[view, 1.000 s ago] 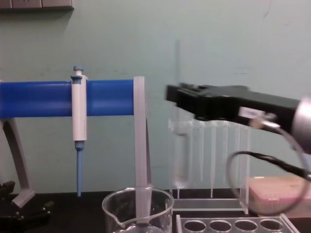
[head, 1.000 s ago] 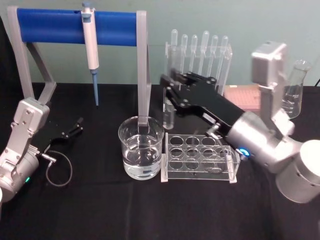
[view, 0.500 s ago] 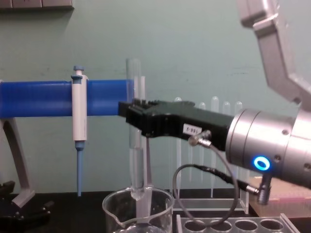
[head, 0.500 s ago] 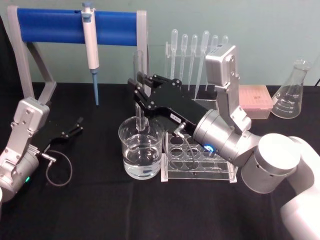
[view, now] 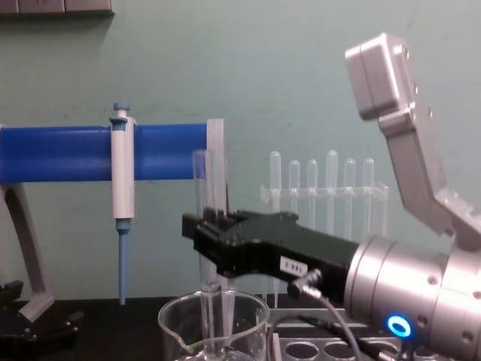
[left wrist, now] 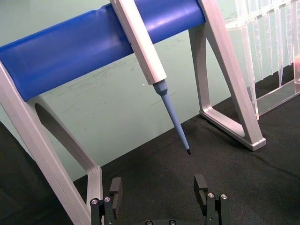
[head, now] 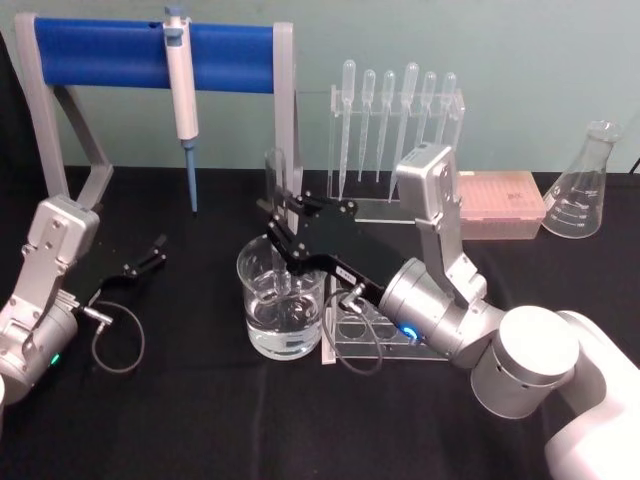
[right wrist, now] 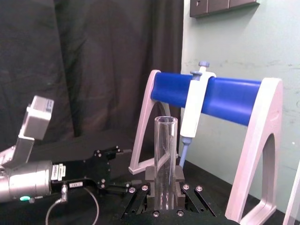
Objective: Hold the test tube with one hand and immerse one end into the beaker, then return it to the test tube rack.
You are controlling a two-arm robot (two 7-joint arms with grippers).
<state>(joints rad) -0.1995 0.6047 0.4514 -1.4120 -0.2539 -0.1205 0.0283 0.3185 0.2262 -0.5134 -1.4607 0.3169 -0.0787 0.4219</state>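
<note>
My right gripper (head: 284,236) is shut on the test tube (head: 276,185), a clear glass tube held upright over the beaker (head: 283,318). In the chest view the test tube (view: 202,184) runs down through the right gripper (view: 207,230) and past the rim of the beaker (view: 252,306). Its rounded end is inside the glass, which holds clear water. The right wrist view shows the test tube (right wrist: 165,150) clamped between the black fingers (right wrist: 179,177). My left gripper (left wrist: 158,190) is parked open at the table's left, also seen as the left gripper (head: 148,256) in the head view.
A blue-barred stand (head: 110,52) with a hanging micropipette (head: 183,90) stands behind the beaker. A clear tube rack (head: 440,345) sits just right of it. Pipettes in a holder (head: 395,100), a pink tip box (head: 500,200) and a conical flask (head: 583,185) line the back right.
My right gripper carried the test tube left from above the rack to over the beaker, then lowered it so the tube's end went inside. The left arm stayed still.
</note>
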